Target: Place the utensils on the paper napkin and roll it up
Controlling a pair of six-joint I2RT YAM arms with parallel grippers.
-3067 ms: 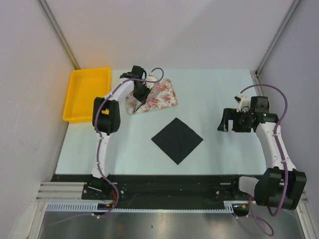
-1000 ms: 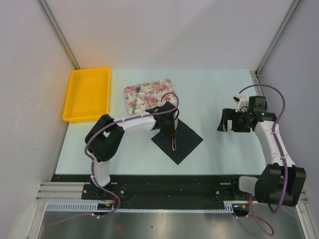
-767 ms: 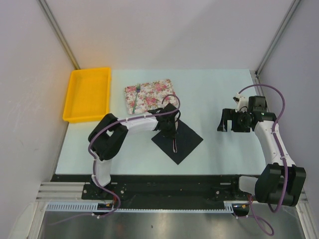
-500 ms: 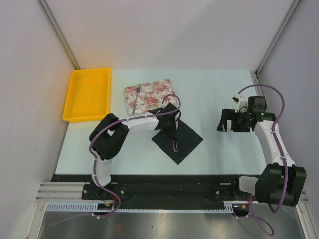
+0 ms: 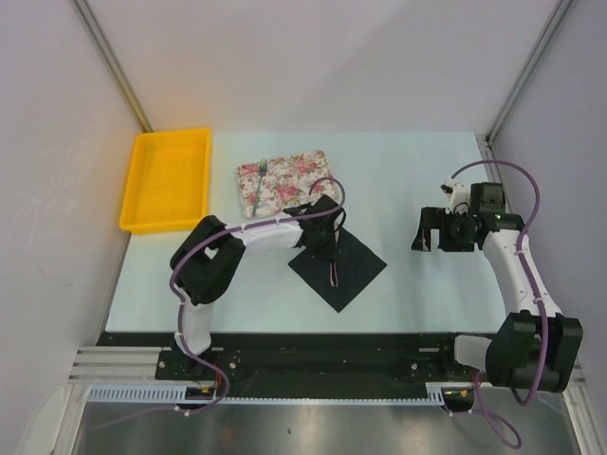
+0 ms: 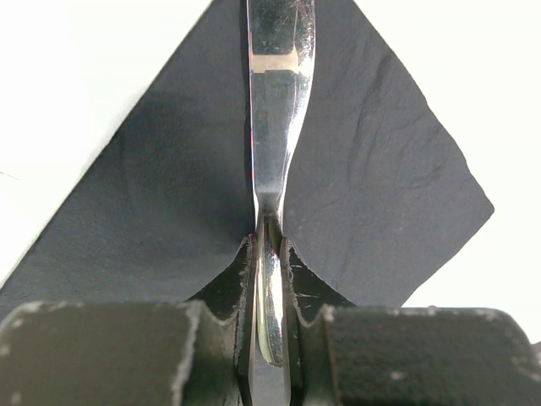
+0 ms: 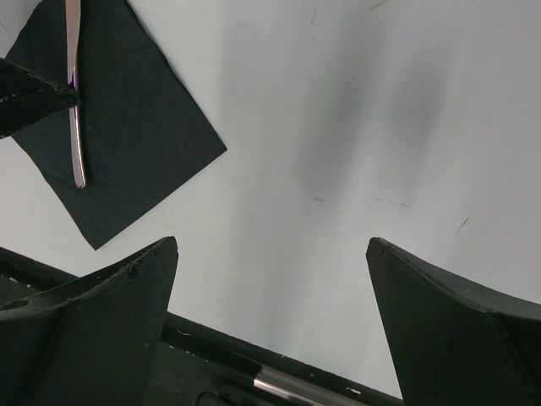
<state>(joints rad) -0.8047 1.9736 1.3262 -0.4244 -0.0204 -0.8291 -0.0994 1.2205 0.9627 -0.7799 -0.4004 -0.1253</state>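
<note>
The black paper napkin [image 5: 353,270] lies as a diamond at mid-table. My left gripper [image 5: 327,246] is over its upper-left part, shut on a slim silvery utensil [image 6: 275,127] held edge-on between the fingertips [image 6: 292,254]. The handle runs forward low over the napkin [image 6: 380,186]; whether it touches the paper I cannot tell. A fork [image 5: 258,187] lies on the floral tray [image 5: 299,173]. My right gripper [image 5: 429,235] hangs open over bare table at the right, nothing between its fingers [image 7: 101,296]. In the right wrist view the napkin [image 7: 127,152] and utensil [image 7: 76,135] show at upper left.
A yellow bin [image 5: 166,178] sits at the table's left edge beside the tray. The black rail [image 7: 254,355] at the near table edge shows below my right gripper [image 7: 272,245].
My left arm has carried the silvery utensil from the floral tray to the napkin. In the last second it has hardly moved; the right arm has shifted only slightly.
</note>
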